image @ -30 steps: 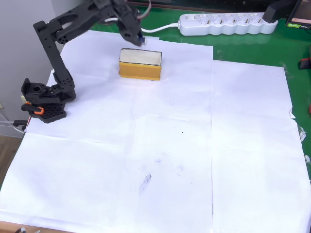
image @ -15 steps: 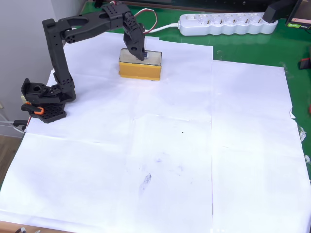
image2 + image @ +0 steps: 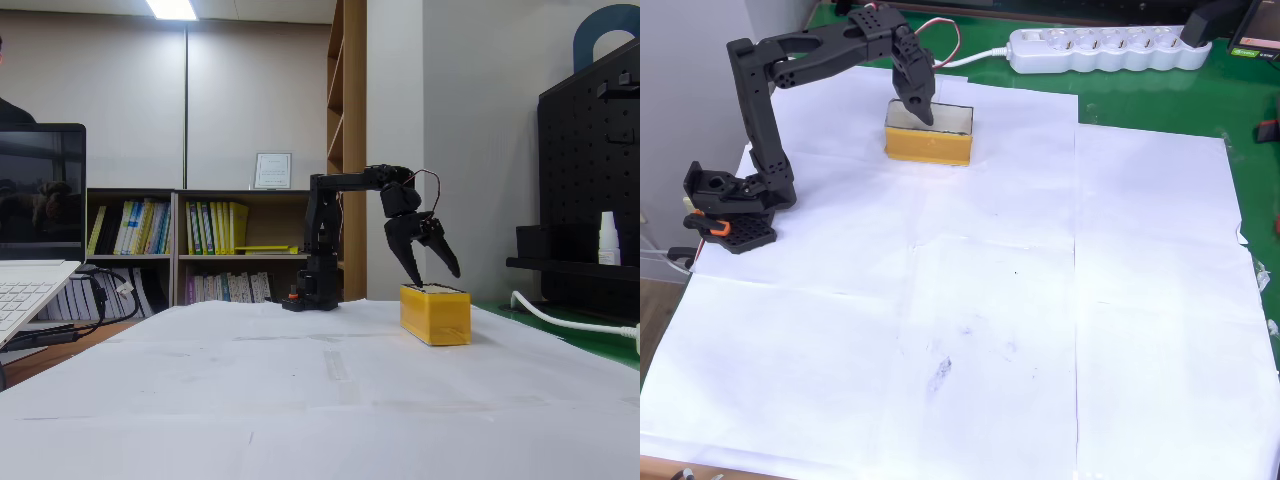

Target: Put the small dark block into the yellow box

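The block cannot be made out in either view; whether it lies inside the box, behind the fingers, is not clear. The gripper (image 3: 435,278) hangs just above the box's (image 3: 436,314) far end in the fixed view, its two fingers spread wide apart with nothing seen between them. In the overhead view the gripper (image 3: 921,112) covers the left part of the box's (image 3: 930,143) pale inside. The box sits on white paper (image 3: 980,300), near its back edge.

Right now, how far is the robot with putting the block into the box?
The gripper hangs open directly over the yellow box, so the carry and probably the release look done. I cannot make out the block itself. What remains is to pull the arm away.
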{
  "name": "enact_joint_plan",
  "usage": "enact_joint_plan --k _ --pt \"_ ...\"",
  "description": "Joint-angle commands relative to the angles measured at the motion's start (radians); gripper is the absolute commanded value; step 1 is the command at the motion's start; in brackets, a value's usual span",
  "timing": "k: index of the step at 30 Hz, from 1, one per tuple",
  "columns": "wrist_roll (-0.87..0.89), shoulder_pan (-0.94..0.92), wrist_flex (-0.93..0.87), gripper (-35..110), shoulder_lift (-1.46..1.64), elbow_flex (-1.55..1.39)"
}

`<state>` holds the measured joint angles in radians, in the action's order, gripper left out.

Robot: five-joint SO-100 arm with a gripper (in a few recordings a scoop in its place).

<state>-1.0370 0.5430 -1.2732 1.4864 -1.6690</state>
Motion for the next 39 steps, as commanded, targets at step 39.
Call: enact_joint_plan --k 39 --pt "-0.377 -0.462 -0.301 0 -1.624 1.378"
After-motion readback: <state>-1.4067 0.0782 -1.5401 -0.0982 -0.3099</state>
